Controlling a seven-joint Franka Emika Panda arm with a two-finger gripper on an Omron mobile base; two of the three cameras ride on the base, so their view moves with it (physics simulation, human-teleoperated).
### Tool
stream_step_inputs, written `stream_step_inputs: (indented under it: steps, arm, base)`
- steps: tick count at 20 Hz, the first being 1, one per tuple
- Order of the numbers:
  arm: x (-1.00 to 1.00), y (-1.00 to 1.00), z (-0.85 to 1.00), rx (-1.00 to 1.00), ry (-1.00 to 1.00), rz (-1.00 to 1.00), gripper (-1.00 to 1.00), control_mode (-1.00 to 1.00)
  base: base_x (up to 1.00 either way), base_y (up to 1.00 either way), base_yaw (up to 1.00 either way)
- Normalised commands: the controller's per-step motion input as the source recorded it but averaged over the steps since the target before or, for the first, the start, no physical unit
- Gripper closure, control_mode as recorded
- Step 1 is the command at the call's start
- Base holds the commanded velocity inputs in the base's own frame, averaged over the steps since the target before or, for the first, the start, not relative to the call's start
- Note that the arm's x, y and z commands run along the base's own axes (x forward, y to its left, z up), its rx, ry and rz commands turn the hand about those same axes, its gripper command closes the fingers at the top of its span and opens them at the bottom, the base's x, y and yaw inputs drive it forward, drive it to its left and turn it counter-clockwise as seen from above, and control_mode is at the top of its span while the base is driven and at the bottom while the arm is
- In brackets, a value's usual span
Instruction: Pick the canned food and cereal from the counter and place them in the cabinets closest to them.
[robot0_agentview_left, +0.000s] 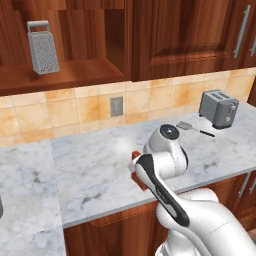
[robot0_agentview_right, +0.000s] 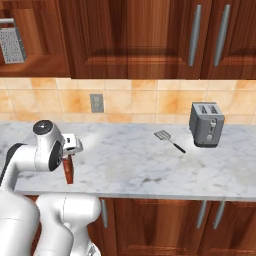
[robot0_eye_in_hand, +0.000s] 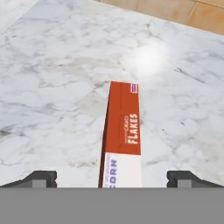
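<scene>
Behind the arm, the cereal (robot0_agentview_left: 136, 172) is half-hidden, straddled untouched by the spread tool (robot0_eye_in_hand: 112, 178).

base views flank the counter (robot0_agentview_left: 100, 170); hand view looks down close

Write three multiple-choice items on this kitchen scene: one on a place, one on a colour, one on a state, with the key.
1. Where is the box grater?
A. on the open cabinet shelf
B. beside the toaster
C. on the floor

2. What colour is the cereal box?
A. blue
B. reddish-brown
C. green

3. How is the claw?
A. shut on the spatula
B. shut on the box
C. open, straddling the box

Key: 1 A, it stands in the shelf recess; 2 B, hand view shows the reddish panel; 3 C, fingertips stand wide on either side.
</scene>
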Motion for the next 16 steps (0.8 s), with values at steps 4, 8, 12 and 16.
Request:
stream_step_inputs:
  steps: [4,8,12,16]
  arm:
    - [0.22,0.07,-0.30,0.00,0.00,0.01,-1.00,-1.00]
    - [0.20,0.08,-0.28,0.00,0.00,0.01,-1.00,-1.00]
    - [0.09,0.04,-0.13,0.00,0.00,0.00,1.00,-1.00]
    - [0.00,0.00,0.00,0.00,0.00,0.00,1.00,-1.00]
  base:
    - [0.00,0.00,0.00]
    - [0.00,0.00,0.00]
    - [0.00,0.00,0.00]
    - [0.00,0.00,0.00]
